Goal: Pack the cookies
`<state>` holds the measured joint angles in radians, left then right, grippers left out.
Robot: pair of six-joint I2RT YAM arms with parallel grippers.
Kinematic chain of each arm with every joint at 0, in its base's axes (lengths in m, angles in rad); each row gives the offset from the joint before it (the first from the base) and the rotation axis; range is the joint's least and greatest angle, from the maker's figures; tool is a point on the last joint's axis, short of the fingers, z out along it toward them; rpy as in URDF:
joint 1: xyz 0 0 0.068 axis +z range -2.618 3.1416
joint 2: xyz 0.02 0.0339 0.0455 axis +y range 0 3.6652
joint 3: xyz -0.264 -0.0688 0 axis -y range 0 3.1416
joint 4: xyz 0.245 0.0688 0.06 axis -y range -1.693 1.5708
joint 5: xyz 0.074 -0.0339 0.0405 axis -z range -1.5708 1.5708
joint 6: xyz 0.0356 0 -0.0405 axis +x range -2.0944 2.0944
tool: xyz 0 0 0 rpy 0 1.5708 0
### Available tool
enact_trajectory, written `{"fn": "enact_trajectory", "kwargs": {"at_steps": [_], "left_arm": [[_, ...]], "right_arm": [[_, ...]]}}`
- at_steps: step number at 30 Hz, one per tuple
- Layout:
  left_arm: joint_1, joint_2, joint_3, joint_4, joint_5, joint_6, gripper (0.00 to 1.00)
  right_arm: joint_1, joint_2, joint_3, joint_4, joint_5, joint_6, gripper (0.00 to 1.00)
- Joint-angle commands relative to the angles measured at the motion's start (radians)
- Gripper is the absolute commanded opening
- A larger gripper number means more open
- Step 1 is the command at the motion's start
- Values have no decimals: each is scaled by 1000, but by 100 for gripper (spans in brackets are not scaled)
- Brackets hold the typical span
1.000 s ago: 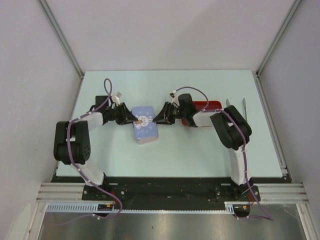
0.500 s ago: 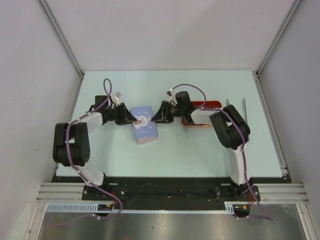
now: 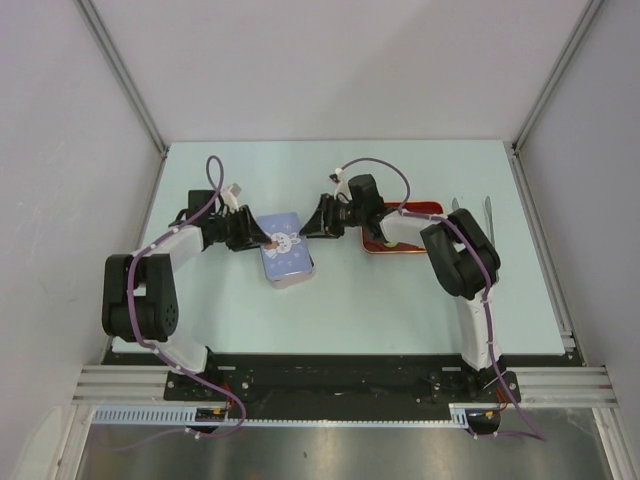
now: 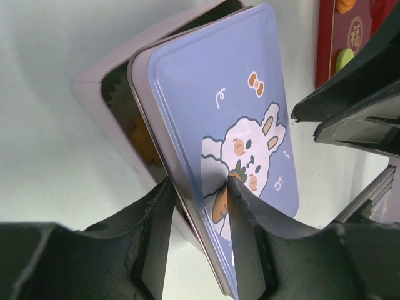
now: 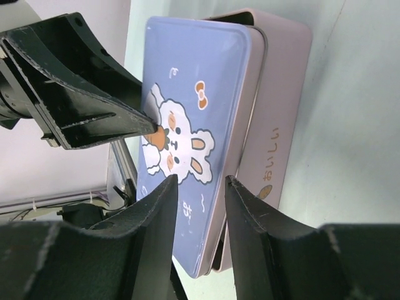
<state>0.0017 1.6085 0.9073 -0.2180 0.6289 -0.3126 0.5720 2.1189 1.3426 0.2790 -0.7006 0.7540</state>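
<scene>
Pinched lid in left gripper, tilted over tin; straddled by right gripper, grip unclear. Glimpsed orange cookies inside, mostly hidden.

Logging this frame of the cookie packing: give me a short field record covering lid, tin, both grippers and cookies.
lid: blue with a bunny print, raised on one side over the tin, not seated
tin: pale pink, a gap showing under the lid
left gripper: pinching the lid's edge by the carrot
right gripper: fingers either side of the lid's opposite edge; grip unclear
cookies: one orange piece visible inside the tin; more on the red tray
</scene>
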Motion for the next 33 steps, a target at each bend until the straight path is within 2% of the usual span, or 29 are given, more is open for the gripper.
{"fn": "enact_trajectory", "kwargs": {"at_steps": [1, 33], "left_arm": [[-5, -27, 18, -34, -74, 41, 46], [-5, -97, 61, -83, -116, 66, 52]], "right_arm": [[5, 9, 64, -23, 9, -44, 41], [29, 53, 141, -113, 16, -113, 41]]}}
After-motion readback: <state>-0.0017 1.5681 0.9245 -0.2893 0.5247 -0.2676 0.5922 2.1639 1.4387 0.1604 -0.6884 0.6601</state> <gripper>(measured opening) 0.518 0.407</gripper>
